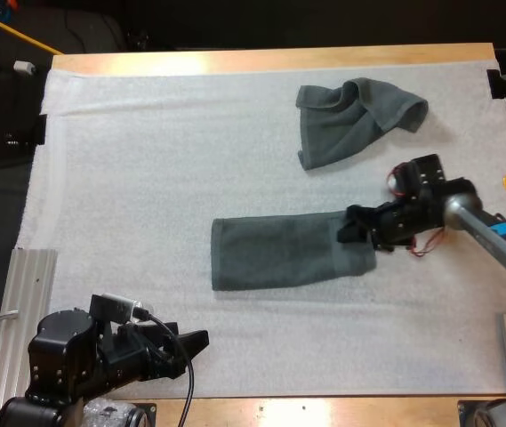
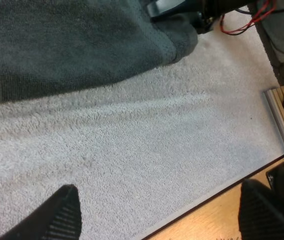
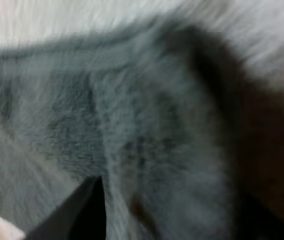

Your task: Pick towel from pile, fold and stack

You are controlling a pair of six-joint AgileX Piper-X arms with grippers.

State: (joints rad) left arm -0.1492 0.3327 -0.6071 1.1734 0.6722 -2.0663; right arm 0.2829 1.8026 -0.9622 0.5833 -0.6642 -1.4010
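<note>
A dark grey-green towel (image 1: pixel 279 253), folded into a long flat strip, lies in the middle of the white mat. My right gripper (image 1: pixel 359 233) is at its right end, and the cloth (image 3: pixel 146 135) bunches up between the fingers (image 3: pixel 84 210), which press on it. A second, crumpled towel (image 1: pixel 350 120) lies farther back on the right. My left gripper (image 1: pixel 195 342) hovers open over bare mat near the front edge, well short of the flat towel (image 2: pixel 77 45). Its two fingertips (image 2: pixel 64 215) stand wide apart with nothing between them.
The white mat (image 1: pixel 146 178) covers most of the wooden table (image 1: pixel 261 60). Metal rails (image 1: pixel 30 294) run along the mat's left side and at its right front corner (image 2: pixel 281 120). The table's front edge (image 2: pixel 216 210) lies just under my left gripper.
</note>
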